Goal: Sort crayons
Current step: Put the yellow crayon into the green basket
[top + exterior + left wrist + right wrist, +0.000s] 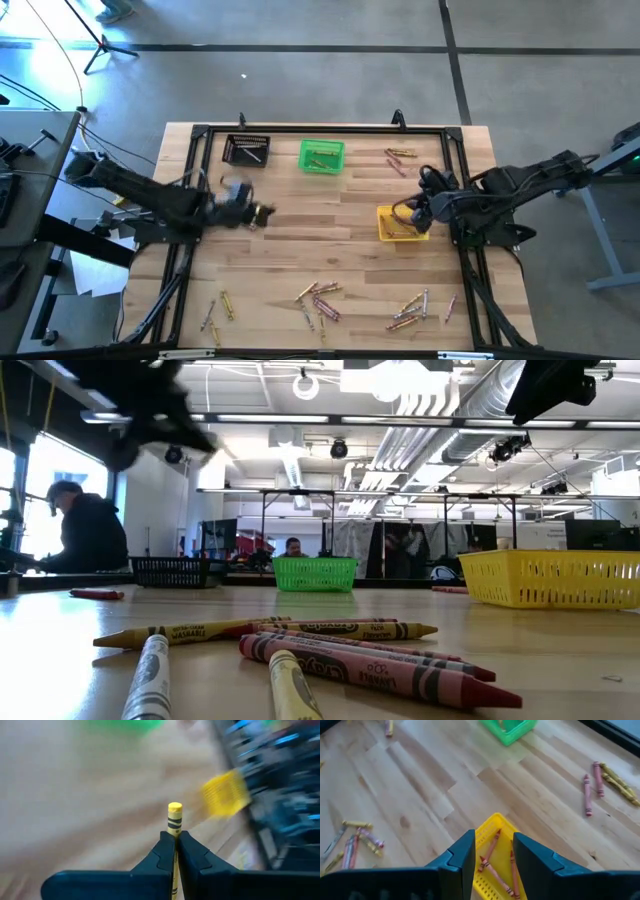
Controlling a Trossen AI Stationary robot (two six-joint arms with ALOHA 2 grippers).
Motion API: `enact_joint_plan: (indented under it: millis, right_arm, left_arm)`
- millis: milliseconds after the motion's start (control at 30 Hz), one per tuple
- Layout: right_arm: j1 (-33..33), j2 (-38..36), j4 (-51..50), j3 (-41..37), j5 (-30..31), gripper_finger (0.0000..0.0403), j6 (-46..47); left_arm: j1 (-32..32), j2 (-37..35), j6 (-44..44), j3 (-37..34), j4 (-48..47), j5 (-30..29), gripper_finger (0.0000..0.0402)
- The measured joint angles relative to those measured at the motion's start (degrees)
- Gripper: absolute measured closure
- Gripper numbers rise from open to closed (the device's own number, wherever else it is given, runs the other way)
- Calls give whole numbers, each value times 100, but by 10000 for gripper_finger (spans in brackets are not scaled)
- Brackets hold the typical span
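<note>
**Yellow crayon gripped in left hand; right hand open above yellow bin**

Wooden table (340,240) carries three bins: black bin (246,150) at about 11 o'clock, green bin (321,156) at 12 o'clock, yellow bin (398,223) at about 3 o'clock.

Left hand (262,211) sits over the table's 9 o'clock side, below the black bin. Its fingers (162,855) are fully closed on a yellow crayon (174,817), whose black-banded end projects beyond the fingertips.

Right hand (493,847) is held just above the yellow bin, fingers standing partly apart with nothing between them. Reddish crayons (489,854) lie inside that bin.

Loose crayons (318,298) remain scattered along the table's 6 o'clock edge in several groups, with a further cluster (400,157) near 1 o'clock, between the green bin and the table's corner. Some crayons lie in the green and black bins.

Two people are visible in the room beyond the table, in the low view.
</note>
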Motion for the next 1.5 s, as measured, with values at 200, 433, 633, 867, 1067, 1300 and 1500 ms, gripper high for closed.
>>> enact_joint_plan:
  millis: [200, 433, 633, 867, 1067, 1300, 1500]
  right_arm:
    - [-581, 0, 4, 0, -87, 284, -9]
    - [-1110, 0, 72, 0, -94, 284, -13]
    - [-1464, 0, 180, 1, -97, 284, -14]
    - [-1720, 0, 177, 2, -100, 284, -15]
    - [-1812, 0, 175, 2, -98, 284, -59]
    - [-1811, 0, 175, 1, -77, 284, -168]
    - [-1811, 0, 175, 2, 9, 284, -234]
  left_arm:
    - [1597, 453, 2675, 9, 2573, 716, 401]
    - [3195, 1609, 3555, 269, 2931, 1861, 401]
    - [3936, 3014, 4436, 1067, 2947, 2244, 401]
    - [4174, 4009, 5356, 1886, 2926, 2265, 401]
    - [4169, 4263, 6086, 2169, 2836, 2339, 394]
    - [4169, 4272, 7057, 2177, 2837, 2337, 370]
    - [4162, 4272, 7251, 2177, 2929, 2642, 332]
